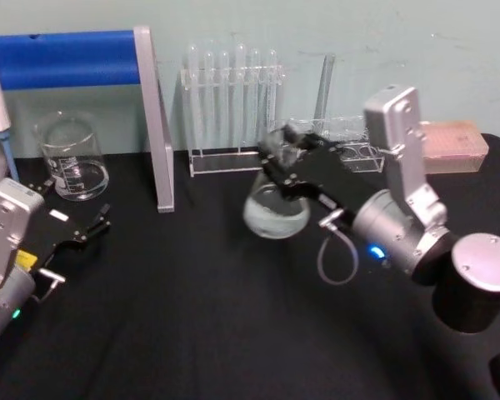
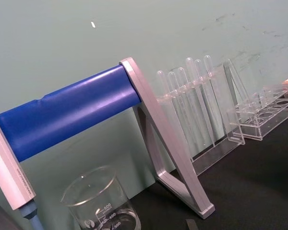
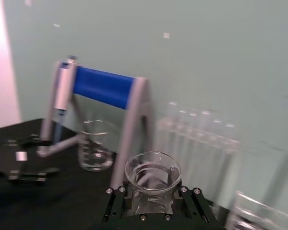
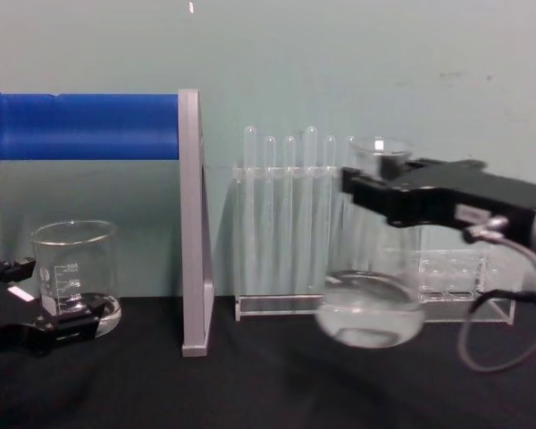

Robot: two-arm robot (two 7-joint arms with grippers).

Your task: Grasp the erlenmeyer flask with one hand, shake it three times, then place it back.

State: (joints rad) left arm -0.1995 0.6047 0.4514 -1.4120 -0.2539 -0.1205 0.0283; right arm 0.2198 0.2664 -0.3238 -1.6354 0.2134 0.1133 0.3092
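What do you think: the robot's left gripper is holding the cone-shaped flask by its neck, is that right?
Not quite. It is the right gripper that grips the erlenmeyer flask by its neck, as the head view shows. The left gripper sits open by the beaker, holding nothing.
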